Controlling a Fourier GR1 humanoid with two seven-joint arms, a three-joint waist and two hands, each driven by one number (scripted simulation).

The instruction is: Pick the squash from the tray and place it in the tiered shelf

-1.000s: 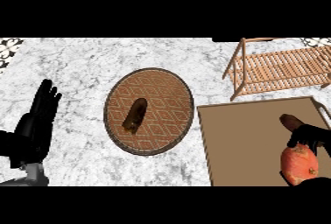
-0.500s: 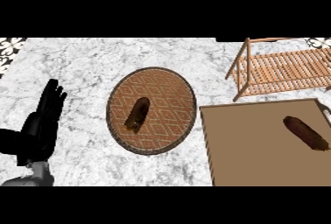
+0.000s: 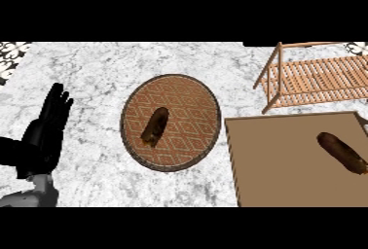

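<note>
Entry: white-and-grey marbled surface (image 3: 93,73), carrying all that follows. At 4 o'clock we list a flat tan rectangular tray (image 3: 280,165). Near its 3 o'clock edge lies a dark brown elongated item (image 3: 342,152), set diagonally and flat on the tray, with nothing touching it. At the centre we list a round brown woven mat with a diamond pattern (image 3: 191,99), which bears a second dark brown oblong item (image 3: 155,127) of much the same look. We take the orange-red squash, now out of view, to be the task's thing. At 1 o'clock stands a light wooden slatted tiered shelf (image 3: 316,80), just beyond the tray's far edge, with its visible tier bare. At 9 o'clock we record the black left hand (image 3: 46,131), at rest with its fingers straight and pointing up, holding nothing and well apart from the tray. The right hand shows nowhere, so we cannot report its fingers. Step in hand, in our judgement: the carry to the shelf, the pick already made. The next move calls for the right hand to carry the squash it has taken toward 1 o'clock, clearing the shelf's front post.
</note>
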